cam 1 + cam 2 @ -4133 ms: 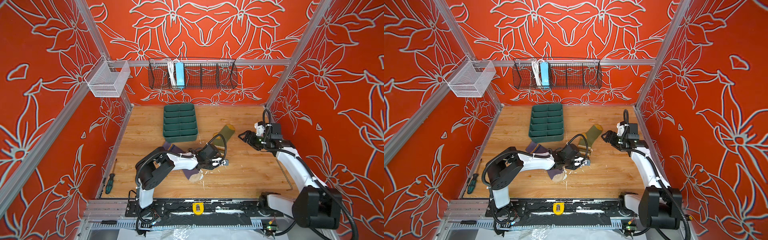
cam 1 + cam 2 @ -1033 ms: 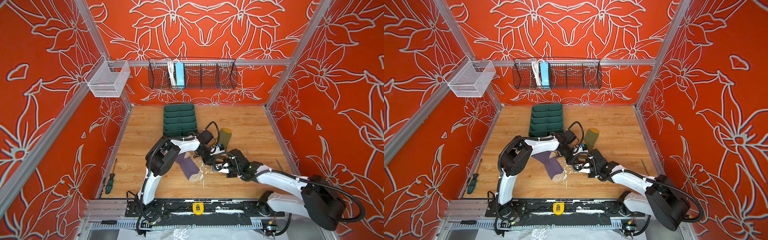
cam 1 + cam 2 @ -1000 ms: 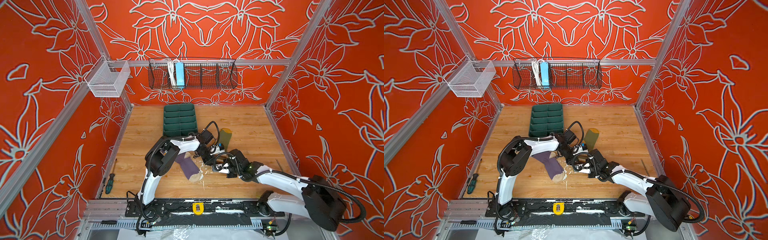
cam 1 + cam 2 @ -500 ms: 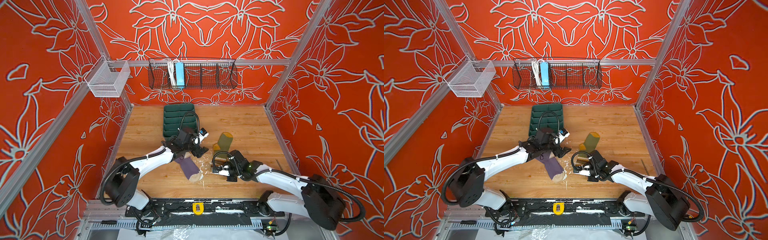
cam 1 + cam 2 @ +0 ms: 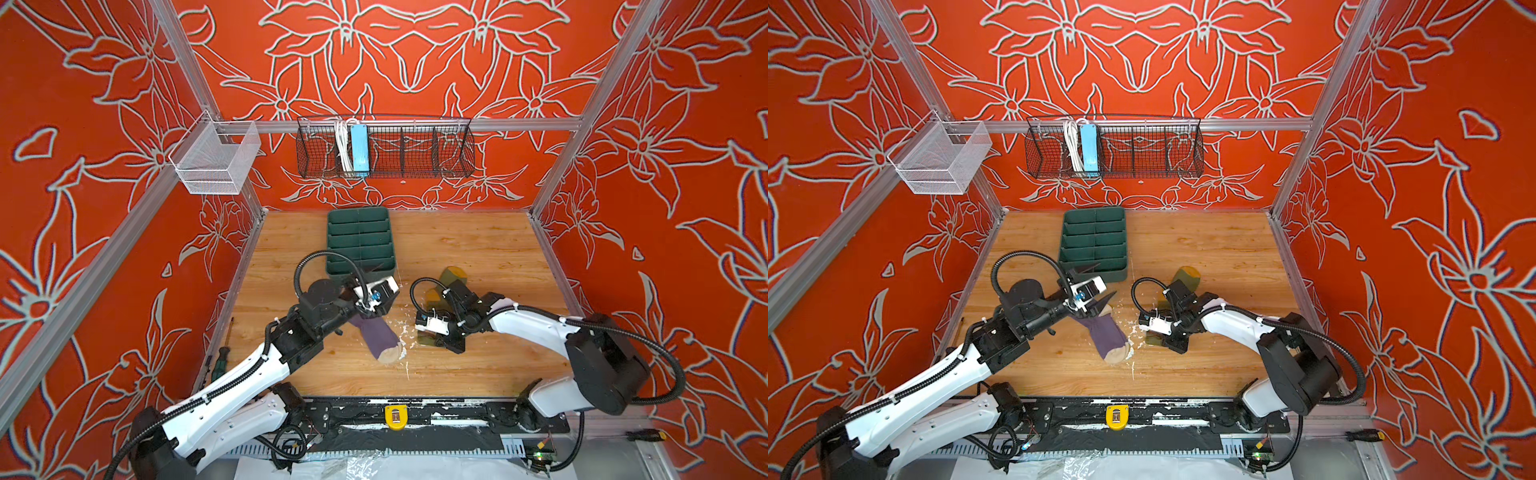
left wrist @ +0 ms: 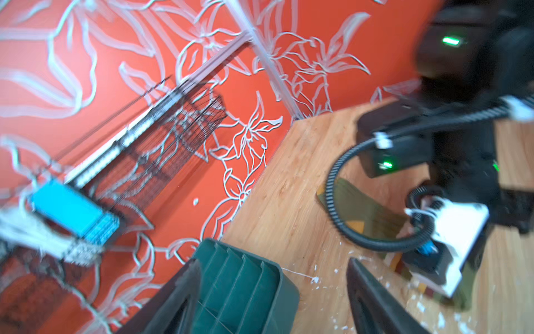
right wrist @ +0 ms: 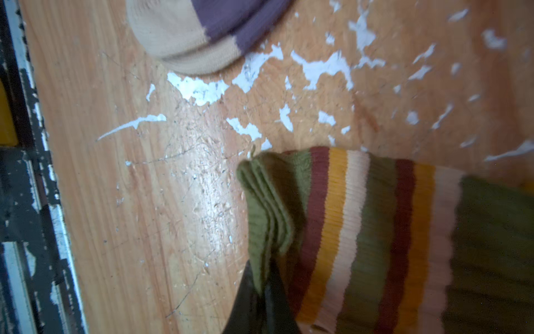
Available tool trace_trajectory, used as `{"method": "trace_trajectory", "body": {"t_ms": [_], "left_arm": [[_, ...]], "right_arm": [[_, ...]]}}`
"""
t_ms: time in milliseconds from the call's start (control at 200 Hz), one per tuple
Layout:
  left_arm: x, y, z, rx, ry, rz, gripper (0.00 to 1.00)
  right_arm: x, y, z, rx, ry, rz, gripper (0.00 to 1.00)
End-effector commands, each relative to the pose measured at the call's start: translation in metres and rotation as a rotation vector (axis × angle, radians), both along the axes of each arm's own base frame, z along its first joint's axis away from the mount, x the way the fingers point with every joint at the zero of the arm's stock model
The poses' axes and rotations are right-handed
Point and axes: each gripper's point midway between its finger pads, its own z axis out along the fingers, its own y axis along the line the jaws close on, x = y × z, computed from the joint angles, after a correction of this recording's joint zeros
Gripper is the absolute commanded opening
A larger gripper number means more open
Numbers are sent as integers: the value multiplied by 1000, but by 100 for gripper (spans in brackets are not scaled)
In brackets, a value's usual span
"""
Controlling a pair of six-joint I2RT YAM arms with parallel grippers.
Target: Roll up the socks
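Right gripper [image 7: 261, 277] is clamped on the cuff edge of the olive-green sock [image 7: 375, 231], lower centre of the wrist view. Left gripper [image 6: 271, 267] has its jaws apart and empty, over the upper end of the purple sock [image 5: 376, 332], mid-frame in a top view. Both socks are judged soft, light and limp. The cuff edge looks the best hold for rolling.

Left arm [image 5: 216, 399], right arm [image 5: 536, 324]: white shells, black joints. Ribbed black cable [image 5: 300, 270] loops off each wrist. Yellow tape measure on base rail, 6 o'clock.
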Motion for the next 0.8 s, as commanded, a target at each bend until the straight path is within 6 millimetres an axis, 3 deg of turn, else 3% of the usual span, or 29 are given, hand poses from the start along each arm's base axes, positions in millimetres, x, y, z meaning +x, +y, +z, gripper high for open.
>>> {"method": "trace_trajectory", "body": {"t_ms": [0,60,305,611,661,726,796], "left_arm": [[-16,-19,-68,356,-111,-100,79],[-20,-31,-95,447,-131,-130,79],[-55,-76,-159,575,-161,-284,77],[-44,-113,-188,571,-96,-237,64],[-44,-118,-190,574,-85,-241,56],[-43,-123,-194,590,-57,-244,39],[-39,-124,-199,614,-42,-228,35]], "right_arm": [[-18,-7,-5,-32,133,-25,0],[-20,-10,-6,-37,151,-32,0],[-13,-18,-5,-3,205,-117,0],[-5,-25,-6,8,254,-149,0],[-4,-26,-5,13,256,-154,0],[-4,-28,-4,9,250,-154,0],[-3,-30,-2,0,238,-156,0]]}}
